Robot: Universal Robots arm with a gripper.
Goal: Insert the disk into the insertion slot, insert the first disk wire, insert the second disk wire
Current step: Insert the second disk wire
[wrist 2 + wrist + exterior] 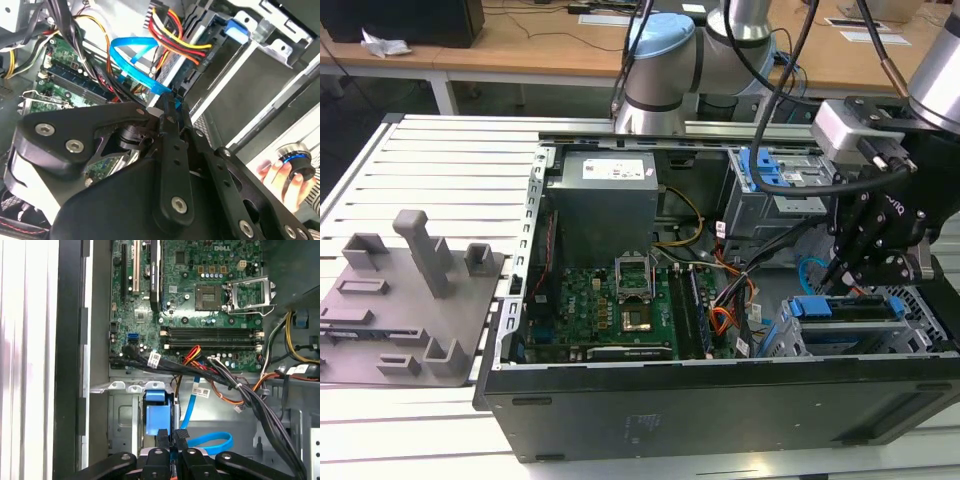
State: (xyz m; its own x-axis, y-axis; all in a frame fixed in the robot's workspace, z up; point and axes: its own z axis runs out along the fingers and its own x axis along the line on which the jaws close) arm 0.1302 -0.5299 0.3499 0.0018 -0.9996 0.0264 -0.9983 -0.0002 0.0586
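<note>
My claw [170, 436] is pinched, seemingly on a blue wire [210, 441], beside the disk [157, 415] in the slot [865, 330].

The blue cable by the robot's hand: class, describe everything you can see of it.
The blue cable is a thin, flat, glossy band that looks like plastic. It curls in a loose open loop beside a red, yellow and black wire bundle. One end runs down between the closed fingertips of the hand, which grips it.
</note>
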